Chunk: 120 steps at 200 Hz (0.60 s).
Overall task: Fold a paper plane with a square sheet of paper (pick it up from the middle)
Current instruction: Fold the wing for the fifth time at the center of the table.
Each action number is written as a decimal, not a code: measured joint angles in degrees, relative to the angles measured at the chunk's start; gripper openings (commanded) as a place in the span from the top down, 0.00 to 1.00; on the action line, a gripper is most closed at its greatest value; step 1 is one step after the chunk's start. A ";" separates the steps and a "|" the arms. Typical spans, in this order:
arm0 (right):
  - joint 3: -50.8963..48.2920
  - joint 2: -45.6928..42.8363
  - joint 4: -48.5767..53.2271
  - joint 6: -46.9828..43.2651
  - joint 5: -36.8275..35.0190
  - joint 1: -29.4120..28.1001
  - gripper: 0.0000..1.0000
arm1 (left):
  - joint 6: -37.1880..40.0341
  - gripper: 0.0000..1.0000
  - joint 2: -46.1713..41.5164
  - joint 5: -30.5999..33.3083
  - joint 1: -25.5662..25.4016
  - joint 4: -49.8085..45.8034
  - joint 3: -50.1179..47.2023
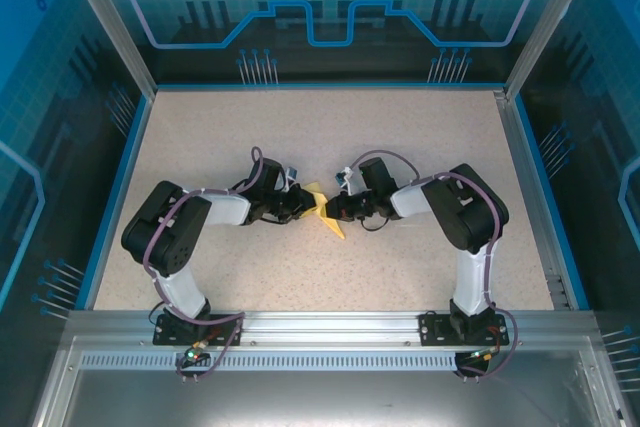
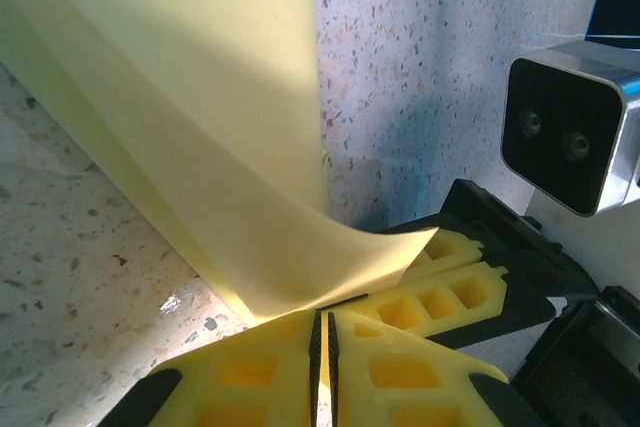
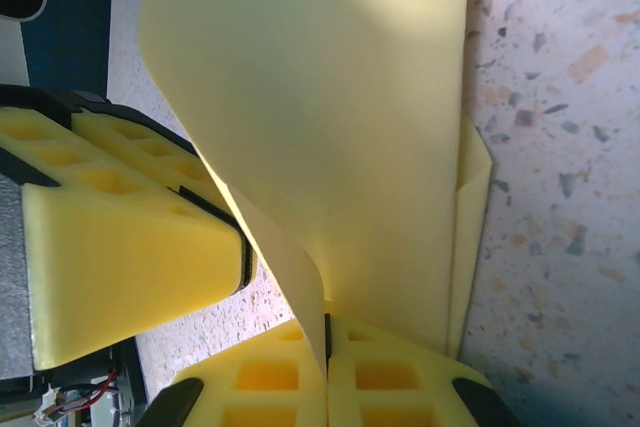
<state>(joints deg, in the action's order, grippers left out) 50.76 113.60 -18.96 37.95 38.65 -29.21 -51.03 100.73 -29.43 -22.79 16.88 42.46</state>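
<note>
Seen from above, the left gripper (image 1: pixel 303 205) and right gripper (image 1: pixel 335 209) meet mid-table (image 1: pixel 200 147), only the right pinching the yellow sheet (image 1: pixel 325 212). It is already creased narrow, its long axis running 11 to 5 o'clock with the tip toward 5. At the left wrist, the left fingers (image 2: pixel 250 377) straddle the sheet's edge at 6 o'clock, paper curling toward 11. At the right wrist, the right fingers (image 3: pixel 390 377) nip it at 6. A fold looks half-made; next, the flap needs drawing over squarely and the crease pressing.
</note>
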 measured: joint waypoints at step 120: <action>0.63 0.00 1.60 -1.57 0.42 -0.02 0.92 | 0.02 0.89 1.22 0.24 0.00 0.17 -0.17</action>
<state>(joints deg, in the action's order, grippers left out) 51.40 113.60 -17.37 36.38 39.07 -29.23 -51.00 101.95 -29.19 -22.79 17.06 42.28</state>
